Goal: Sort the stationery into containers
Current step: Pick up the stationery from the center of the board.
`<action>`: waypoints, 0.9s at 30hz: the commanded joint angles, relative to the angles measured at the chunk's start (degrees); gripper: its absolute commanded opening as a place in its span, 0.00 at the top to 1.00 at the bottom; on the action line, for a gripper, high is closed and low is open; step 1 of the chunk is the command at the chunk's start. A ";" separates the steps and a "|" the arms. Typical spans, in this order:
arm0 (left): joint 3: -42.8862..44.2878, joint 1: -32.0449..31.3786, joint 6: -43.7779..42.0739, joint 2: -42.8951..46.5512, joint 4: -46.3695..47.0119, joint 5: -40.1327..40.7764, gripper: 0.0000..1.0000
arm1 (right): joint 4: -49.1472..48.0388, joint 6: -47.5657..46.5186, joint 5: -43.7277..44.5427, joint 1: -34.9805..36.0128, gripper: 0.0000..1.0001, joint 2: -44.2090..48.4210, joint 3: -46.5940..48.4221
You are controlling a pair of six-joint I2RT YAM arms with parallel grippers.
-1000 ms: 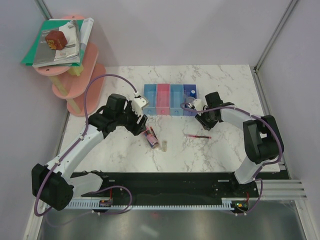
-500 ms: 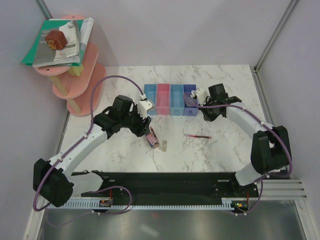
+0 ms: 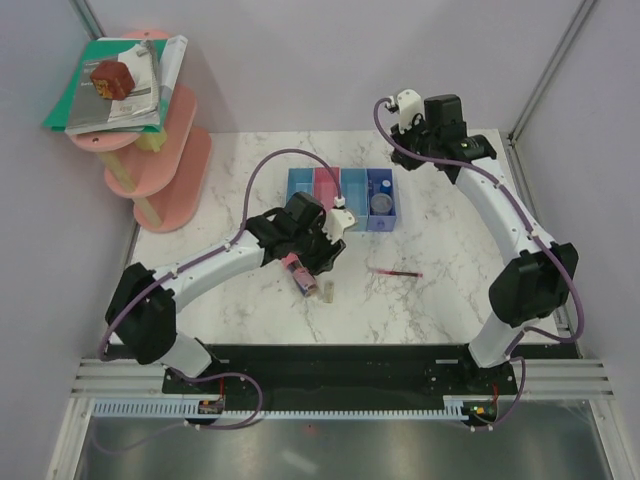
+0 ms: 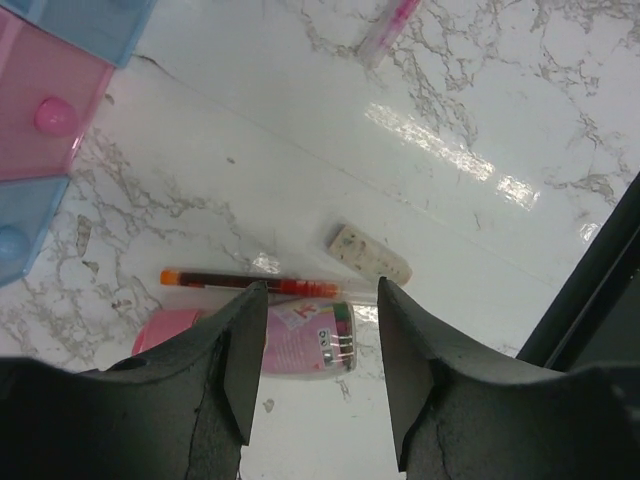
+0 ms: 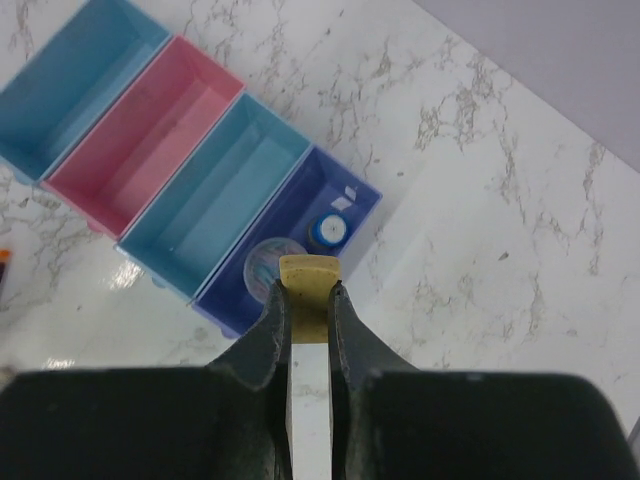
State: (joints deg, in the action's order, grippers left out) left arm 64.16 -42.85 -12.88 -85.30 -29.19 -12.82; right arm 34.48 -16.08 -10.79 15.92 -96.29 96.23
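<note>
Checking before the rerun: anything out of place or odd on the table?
Nothing spilled or broken. Both sorted items, clear roll and blue-capped cylinder, share the dark blue tray; the other three trays are bare. A red pen lies alongside the pink-capped tube, loose on the table.

No legible txt; pink tube [image 4: 300, 345] label blurred.

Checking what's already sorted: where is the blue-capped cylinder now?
The blue-capped cylinder sits in the darker blue tray, rightmost of the row in the top view, beside the clear roll.
</note>
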 commanded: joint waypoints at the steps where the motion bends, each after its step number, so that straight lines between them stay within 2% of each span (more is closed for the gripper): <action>1: 3.16 -2.59 3.65 -5.82 2.38 2.80 0.46 | 3.93 0.78 -1.52 0.25 1.00 -6.00 10.89; 5: 3.34 -3.12 5.59 -10.23 2.82 5.52 0.47 | 3.93 0.52 -2.92 0.25 1.00 -7.51 14.34; 11: 1.49 -3.20 5.76 -12.44 3.26 9.21 0.47 | 2.61 -0.71 -4.59 0.25 1.00 -7.24 13.03; 27: -1.41 -5.84 7.79 -15.16 3.00 6.75 0.47 | 1.12 0.69 -6.53 0.16 1.00 -10.67 17.15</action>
State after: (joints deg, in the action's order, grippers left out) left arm 63.88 -47.94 -7.68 -99.31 -27.46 -5.06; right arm 37.30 -16.03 -15.90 15.92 -107.15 110.45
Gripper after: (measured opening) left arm 0.533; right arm 0.144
